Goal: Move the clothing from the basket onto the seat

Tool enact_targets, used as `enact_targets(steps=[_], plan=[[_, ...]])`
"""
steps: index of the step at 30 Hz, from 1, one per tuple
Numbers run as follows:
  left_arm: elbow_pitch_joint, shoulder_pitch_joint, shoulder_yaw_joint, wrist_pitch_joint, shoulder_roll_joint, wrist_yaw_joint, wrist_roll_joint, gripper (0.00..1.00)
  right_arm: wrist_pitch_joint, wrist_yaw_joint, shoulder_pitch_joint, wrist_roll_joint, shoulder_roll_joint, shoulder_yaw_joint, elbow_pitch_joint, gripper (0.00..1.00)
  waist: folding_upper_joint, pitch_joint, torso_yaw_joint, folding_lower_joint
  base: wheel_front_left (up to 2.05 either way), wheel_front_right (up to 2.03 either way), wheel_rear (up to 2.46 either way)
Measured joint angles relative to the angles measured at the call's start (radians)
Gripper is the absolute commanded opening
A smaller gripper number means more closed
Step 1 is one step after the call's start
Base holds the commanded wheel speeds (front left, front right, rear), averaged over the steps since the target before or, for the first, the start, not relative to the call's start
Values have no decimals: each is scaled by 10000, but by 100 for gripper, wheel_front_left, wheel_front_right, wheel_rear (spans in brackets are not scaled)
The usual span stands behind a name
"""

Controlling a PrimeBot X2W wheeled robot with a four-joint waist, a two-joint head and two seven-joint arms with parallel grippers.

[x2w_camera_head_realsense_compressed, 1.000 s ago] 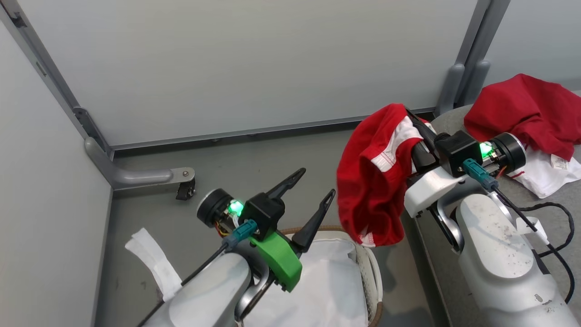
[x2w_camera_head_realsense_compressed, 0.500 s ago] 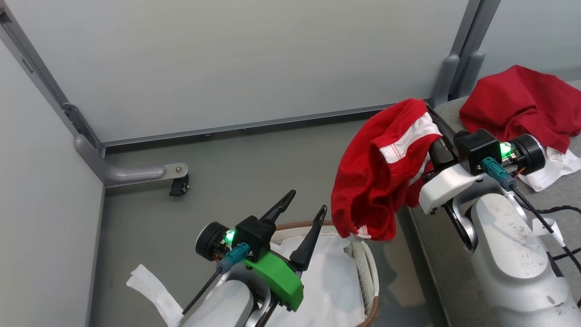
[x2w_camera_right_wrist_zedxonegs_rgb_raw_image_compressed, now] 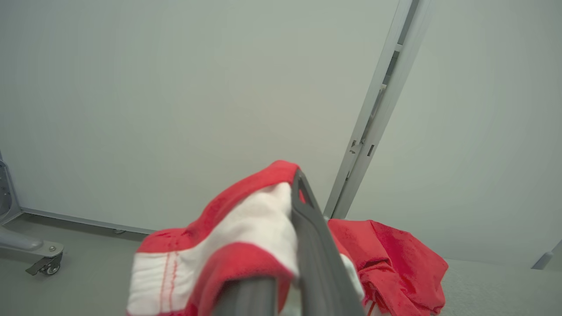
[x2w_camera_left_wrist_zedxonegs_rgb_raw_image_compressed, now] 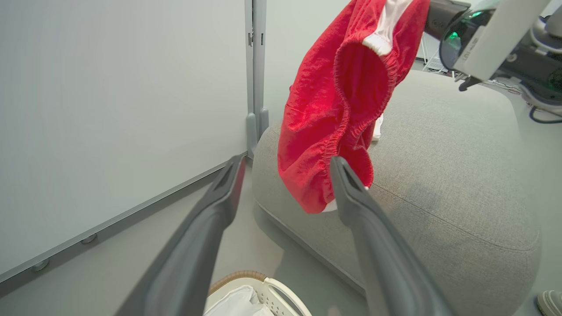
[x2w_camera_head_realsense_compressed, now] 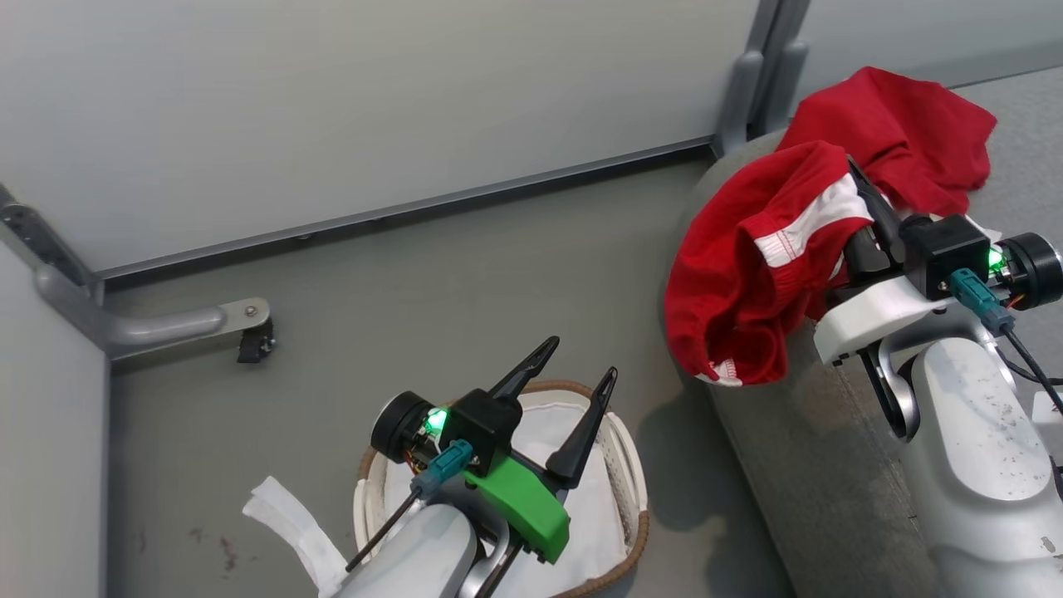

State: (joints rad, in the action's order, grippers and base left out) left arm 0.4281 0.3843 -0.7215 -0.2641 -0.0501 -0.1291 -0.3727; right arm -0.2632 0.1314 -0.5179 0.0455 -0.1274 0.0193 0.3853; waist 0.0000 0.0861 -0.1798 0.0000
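Observation:
My right gripper (x2w_camera_head_realsense_compressed: pixel 864 195) is shut on a red garment with a white panel (x2w_camera_head_realsense_compressed: pixel 747 274), which hangs over the rounded left edge of the grey seat (x2w_camera_head_realsense_compressed: pixel 814 465). In the right wrist view the fabric (x2w_camera_right_wrist_zedxonegs_rgb_raw_image_compressed: pixel 228 250) drapes over the shut fingers (x2w_camera_right_wrist_zedxonegs_rgb_raw_image_compressed: pixel 307 228). A second piece of red clothing (x2w_camera_head_realsense_compressed: pixel 897 124) lies bunched on the seat behind it. My left gripper (x2w_camera_head_realsense_compressed: pixel 581 357) stands open and holds nothing above the basket (x2w_camera_head_realsense_compressed: pixel 635 473), where the white lining shows. In the left wrist view the held garment (x2w_camera_left_wrist_zedxonegs_rgb_raw_image_compressed: pixel 338 101) dangles beyond the open fingers (x2w_camera_left_wrist_zedxonegs_rgb_raw_image_compressed: pixel 373 245).
Grey wall panels close off the back and left, with a post (x2w_camera_head_realsense_compressed: pixel 747 75) by the seat's corner. A caster foot (x2w_camera_head_realsense_compressed: pixel 253 340) juts onto the floor at the left. A white cloth strip (x2w_camera_head_realsense_compressed: pixel 291 531) hangs from my left arm. A shoe (x2w_camera_left_wrist_zedxonegs_rgb_raw_image_compressed: pixel 549 303) shows by the seat.
The head camera has swung right, shifting the whole picture. My right gripper has carried the red garment from over the gap by the basket to the seat's edge. The left gripper stays open.

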Motion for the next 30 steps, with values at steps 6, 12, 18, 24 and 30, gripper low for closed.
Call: enact_targets(steps=[6,12,18,24,30], plan=[[88,319,-253,0,13,0,50,100,0,0,58,2,67,-330,-171,0,0,339,-901,0,0,0,0],[199,585,-443,0,23,0,56,100,0,0,63,-27,196,-531,-224,0,0,749,-1724,0,0,0,0],[274,746,-558,0,-81,0,58,100,0,0,-407,-100,174,-779,-238,0,0,1335,-2127,0,0,0,0],[326,1043,-652,0,-215,0,125,100,0,0,-2139,-19,-702,-1367,-399,0,0,1874,-2095,0,0,0,0],[234,1389,-673,0,-293,0,374,100,0,0,-4300,278,-2422,-1818,-15,0,0,2394,-1652,0,0,0,0]])
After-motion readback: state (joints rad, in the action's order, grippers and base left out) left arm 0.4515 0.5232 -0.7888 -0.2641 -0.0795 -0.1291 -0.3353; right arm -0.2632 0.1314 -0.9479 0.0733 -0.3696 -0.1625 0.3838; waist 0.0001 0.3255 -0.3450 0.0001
